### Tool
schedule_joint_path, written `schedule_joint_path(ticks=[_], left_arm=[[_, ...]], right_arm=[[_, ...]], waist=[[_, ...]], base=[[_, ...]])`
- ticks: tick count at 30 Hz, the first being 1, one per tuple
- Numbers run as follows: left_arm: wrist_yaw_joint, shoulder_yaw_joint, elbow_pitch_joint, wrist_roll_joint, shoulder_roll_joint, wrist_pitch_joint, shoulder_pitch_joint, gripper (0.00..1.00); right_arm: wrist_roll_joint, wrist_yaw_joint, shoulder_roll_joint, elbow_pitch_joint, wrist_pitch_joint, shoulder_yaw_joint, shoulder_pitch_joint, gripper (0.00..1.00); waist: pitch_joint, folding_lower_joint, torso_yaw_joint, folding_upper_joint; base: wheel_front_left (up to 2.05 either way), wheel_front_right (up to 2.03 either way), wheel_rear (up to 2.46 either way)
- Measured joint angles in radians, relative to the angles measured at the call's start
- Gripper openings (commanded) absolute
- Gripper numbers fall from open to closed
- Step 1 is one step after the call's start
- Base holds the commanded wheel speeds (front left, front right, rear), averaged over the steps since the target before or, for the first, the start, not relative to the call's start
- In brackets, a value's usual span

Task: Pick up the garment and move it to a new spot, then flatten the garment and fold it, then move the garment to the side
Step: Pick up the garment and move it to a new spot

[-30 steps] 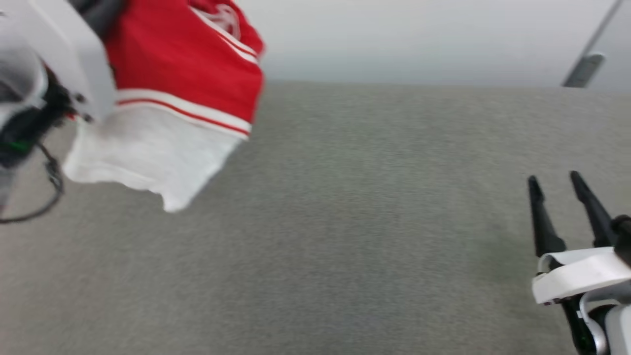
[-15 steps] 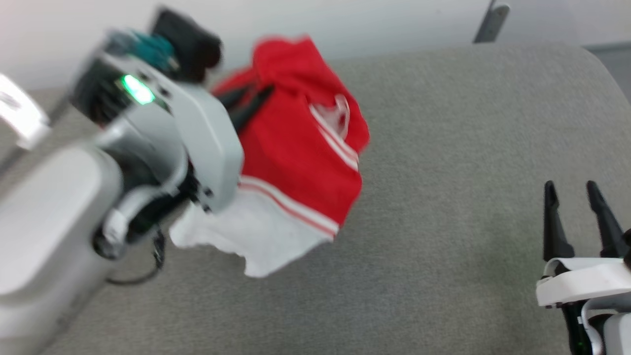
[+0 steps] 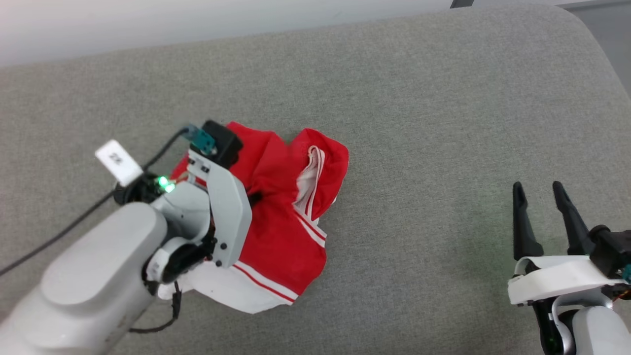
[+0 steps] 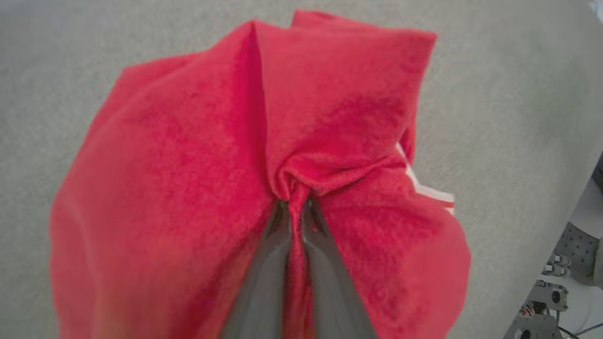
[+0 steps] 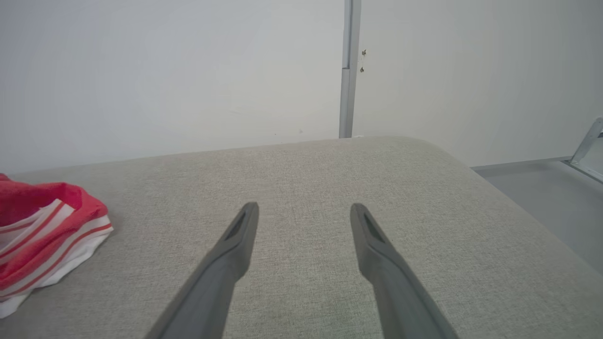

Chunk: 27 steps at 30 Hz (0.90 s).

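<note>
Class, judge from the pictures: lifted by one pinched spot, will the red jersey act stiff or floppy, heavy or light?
Probably floppy: the red jersey creases where the left tool pinches it. Likely light: a small pinch gathers much cloth. It should slump, not roll, as on the grey surface.

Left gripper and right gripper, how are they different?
The left gripper is shut; the right gripper is open, its fingers spread. The left gripper pinches a bunch of the red T-shirt; the right gripper holds nothing. The left gripper is at the T-shirt; the right gripper is off to the side, over bare gray cushion. Both have two long dark fingers.
</note>
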Motion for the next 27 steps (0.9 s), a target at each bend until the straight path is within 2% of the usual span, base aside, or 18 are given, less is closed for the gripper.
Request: schedule_joint_path(ticks=[11,12,13,14,15,16,21,27], left_arm=[[-0.084,-0.091,0.249,0.019,-0.109,0.009,0.001,0.0],[-0.092,-0.094,0.265,0.019,-0.119,0.005,-0.001,0.12],[-0.101,-0.095,0.277,0.018,-0.126,0.002,-0.002,0.38],[-0.108,-0.096,0.287,0.017,-0.133,-0.004,-0.003,0.43],[-0.112,-0.097,0.295,0.015,-0.139,-0.007,-0.004,0.6],[-0.118,-0.095,0.3,0.01,-0.143,-0.014,-0.004,1.0],[-0.134,-0.078,0.285,-0.012,-0.142,-0.039,-0.004,1.0],[-0.125,-0.039,0.206,-0.045,-0.109,-0.084,0.02,1.0]], right_arm=[[0.007,0.0,-0.014,0.041,-0.011,0.033,-0.024,1.0],[0.011,0.0,-0.017,0.044,-0.013,0.034,-0.025,1.0],[0.013,0.0,-0.02,0.046,-0.013,0.037,-0.025,1.0],[0.014,0.0,-0.023,0.049,-0.013,0.038,-0.025,1.0],[0.014,0.0,-0.026,0.051,-0.013,0.039,-0.024,1.0],[0.016,0.0,-0.029,0.052,-0.013,0.041,-0.024,1.0],[0.023,0.0,-0.049,0.057,-0.011,0.045,-0.009,1.0],[0.026,0.0,-0.066,0.053,-0.007,0.047,0.017,1.0]], waist=[[-0.028,0.0,0.015,0.0],[-0.032,0.0,0.017,0.0],[-0.037,0.0,0.02,0.0],[-0.042,0.0,0.023,0.0],[-0.048,0.0,0.026,0.0],[-0.054,0.0,0.029,0.0],[-0.092,0.0001,0.048,0.0],[-0.149,0.0,0.079,0.0]], base=[[0.0,0.0,0.0],[0.0,0.0,0.0],[0.0,0.0,0.0],[0.0,0.0,0.0],[0.0,0.0,0.0],[0.0,0.0,0.0],[0.0,0.0,0.0],[0.0,0.0,0.0]])
